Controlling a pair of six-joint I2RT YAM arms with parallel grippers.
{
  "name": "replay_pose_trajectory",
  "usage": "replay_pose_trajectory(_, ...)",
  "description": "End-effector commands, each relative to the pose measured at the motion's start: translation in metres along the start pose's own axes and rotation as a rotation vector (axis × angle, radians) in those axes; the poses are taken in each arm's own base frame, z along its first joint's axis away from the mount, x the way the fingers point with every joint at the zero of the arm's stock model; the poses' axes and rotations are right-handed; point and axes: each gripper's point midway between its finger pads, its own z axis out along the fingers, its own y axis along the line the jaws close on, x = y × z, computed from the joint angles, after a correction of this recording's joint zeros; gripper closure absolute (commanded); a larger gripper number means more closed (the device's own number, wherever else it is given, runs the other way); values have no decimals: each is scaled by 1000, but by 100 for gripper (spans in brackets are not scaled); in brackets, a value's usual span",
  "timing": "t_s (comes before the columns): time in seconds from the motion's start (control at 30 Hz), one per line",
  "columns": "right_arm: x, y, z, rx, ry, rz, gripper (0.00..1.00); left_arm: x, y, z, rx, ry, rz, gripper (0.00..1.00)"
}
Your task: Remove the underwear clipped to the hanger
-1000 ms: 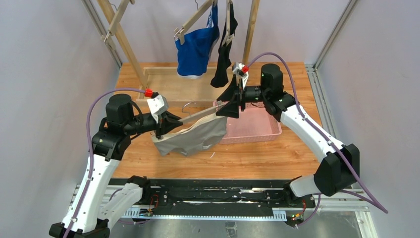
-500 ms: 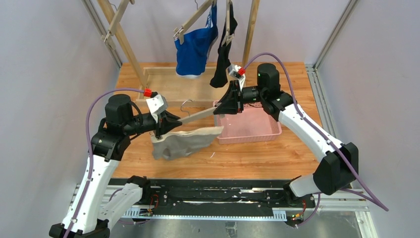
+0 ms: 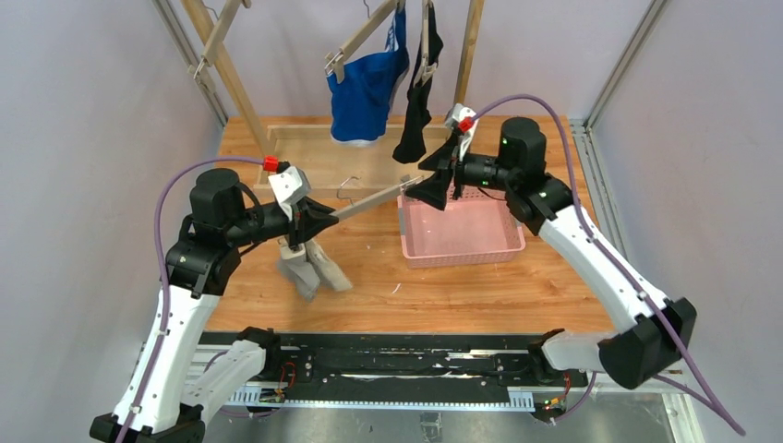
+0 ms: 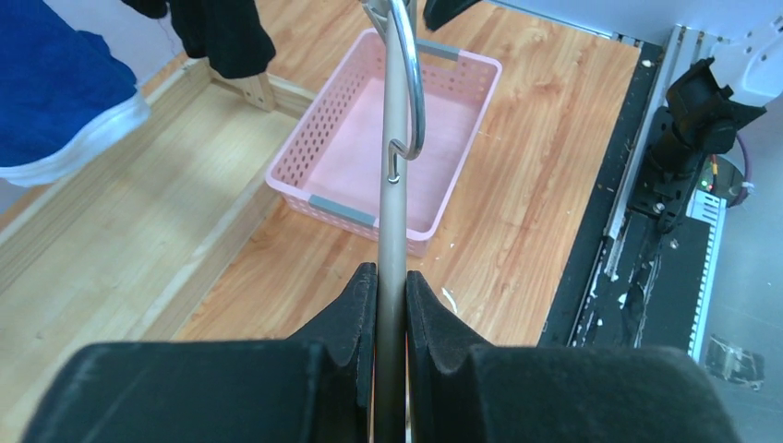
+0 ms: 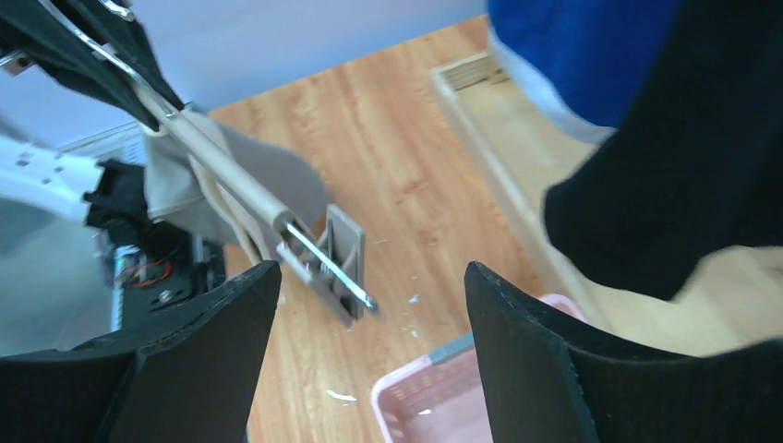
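My left gripper (image 3: 319,221) is shut on the bar of a wooden hanger (image 3: 374,200), which shows in the left wrist view (image 4: 394,185) between the closed fingers (image 4: 365,295). The light grey underwear (image 3: 309,268) hangs limp from the hanger's left end only. My right gripper (image 3: 429,187) is open and empty, just off the hanger's right end; its view shows the bare clip (image 5: 332,268) between its jaws and the grey underwear (image 5: 268,175) behind. The blue underwear (image 3: 365,88) and black sock (image 3: 415,106) hang clipped on the rack at the back.
A pink basket (image 3: 462,249) sits on the table under the right gripper, also in the left wrist view (image 4: 305,180). A wooden rack frame (image 3: 309,138) with slanted posts (image 3: 226,74) stands at the back. The table's front rail (image 3: 397,365) lies near the arm bases.
The grey underwear came off the right clip and dropped; it now hangs only from the left end. My right gripper stayed open and moved slightly up and to the right.
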Motion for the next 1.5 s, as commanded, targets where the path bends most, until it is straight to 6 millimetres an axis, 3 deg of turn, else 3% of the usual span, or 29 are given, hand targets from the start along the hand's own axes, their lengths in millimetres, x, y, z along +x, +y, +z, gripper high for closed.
replay_pose_trajectory(0.0,-19,-16,-25,245,-66,-46,25,-34,7,-6,-53,-83,43,100)
replay_pose_trajectory(0.17,-13,-15,-42,347,-171,64,24,-53,13,-8,-110,-172,-3,100)
replay_pose_trajectory(0.23,-9,-16,-42,363,-230,159,37,-64,14,-9,-127,-228,-44,100)
replay_pose_trajectory(0.37,7,-10,-36,334,-307,231,39,-85,8,-13,-110,-345,-90,100)
replay_pose_trajectory(0.5,-7,10,-26,223,-406,202,38,-92,6,-12,-91,-411,-138,100)
replay_pose_trajectory(0.67,-34,26,-13,121,-520,171,38,-84,5,-5,-56,-459,-241,100)
replay_pose_trajectory(0.8,-59,28,-9,74,-620,176,37,-72,11,2,-70,-458,-308,100)
replay_pose_trajectory(1.0,-87,36,1,-22,-704,171,37,-77,14,2,-61,-528,-372,100)
replay_pose_trajectory(1.47,-99,48,12,-78,-727,152,36,-79,16,11,10,-608,-463,100)
